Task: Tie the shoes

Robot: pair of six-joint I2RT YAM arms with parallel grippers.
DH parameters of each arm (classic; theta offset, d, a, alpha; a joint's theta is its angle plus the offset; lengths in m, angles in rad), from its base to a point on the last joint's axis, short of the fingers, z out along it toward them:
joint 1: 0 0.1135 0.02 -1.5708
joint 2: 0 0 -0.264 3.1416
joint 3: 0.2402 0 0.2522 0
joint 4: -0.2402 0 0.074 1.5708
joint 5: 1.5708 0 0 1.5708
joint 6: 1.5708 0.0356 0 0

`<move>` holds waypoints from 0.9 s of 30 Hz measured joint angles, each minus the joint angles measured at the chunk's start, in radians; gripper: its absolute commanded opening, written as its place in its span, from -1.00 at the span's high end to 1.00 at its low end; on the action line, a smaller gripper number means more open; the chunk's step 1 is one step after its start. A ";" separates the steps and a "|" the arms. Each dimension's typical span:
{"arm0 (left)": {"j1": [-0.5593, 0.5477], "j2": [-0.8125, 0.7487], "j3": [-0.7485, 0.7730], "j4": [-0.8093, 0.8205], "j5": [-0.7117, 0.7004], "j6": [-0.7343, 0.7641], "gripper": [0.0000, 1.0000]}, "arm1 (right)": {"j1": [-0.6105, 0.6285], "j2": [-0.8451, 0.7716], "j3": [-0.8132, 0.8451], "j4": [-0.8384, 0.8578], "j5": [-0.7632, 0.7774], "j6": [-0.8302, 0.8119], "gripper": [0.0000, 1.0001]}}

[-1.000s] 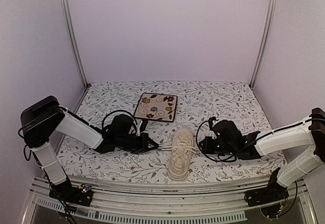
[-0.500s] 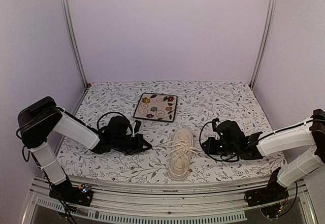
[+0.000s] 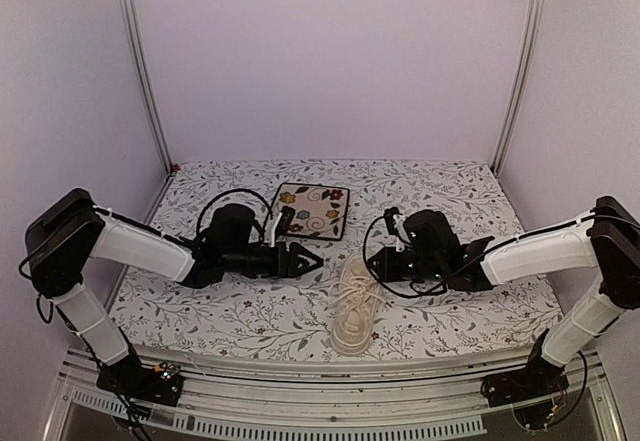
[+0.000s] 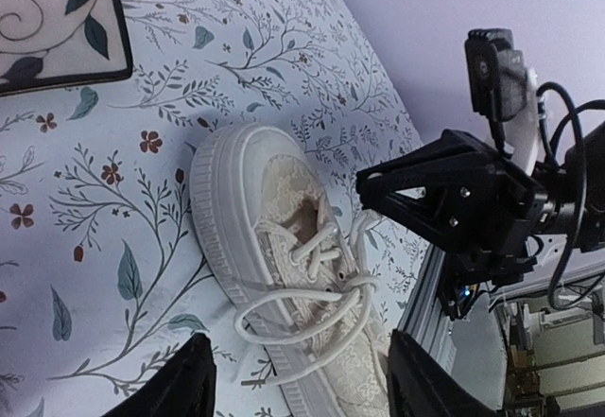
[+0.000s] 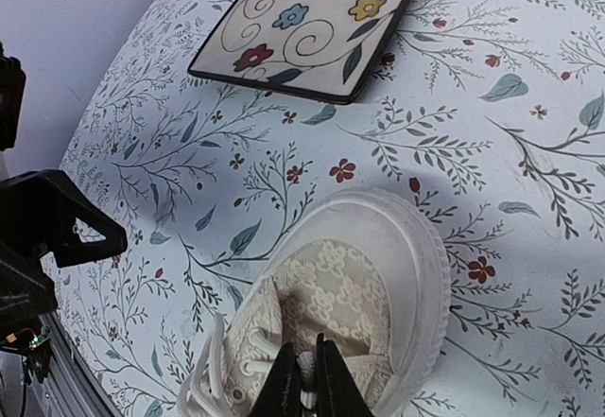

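Observation:
The cream shoe lies toe away from me near the table's front edge. In the left wrist view its laces form a loose loop spilling over the sole onto the cloth. My left gripper hovers left of the toe, open, with nothing between its fingers. My right gripper hangs over the toe end. In the right wrist view that gripper is barely open over a thin pale lace above the shoe.
The square floral plate with a dark rim lies just beyond the shoe, between the two arms. A leaf-patterned cloth covers the table. A metal rail runs along the front edge. Purple walls close in on three sides.
My left gripper has opened and let go of the lace, moving up and toward the shoe's toe. My right gripper has moved left to above the toe end.

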 measured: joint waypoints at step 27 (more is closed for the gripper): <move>-0.051 0.133 -0.009 0.130 0.050 -0.109 -0.42 | -0.077 -0.197 -0.355 0.200 -0.267 -0.057 -0.20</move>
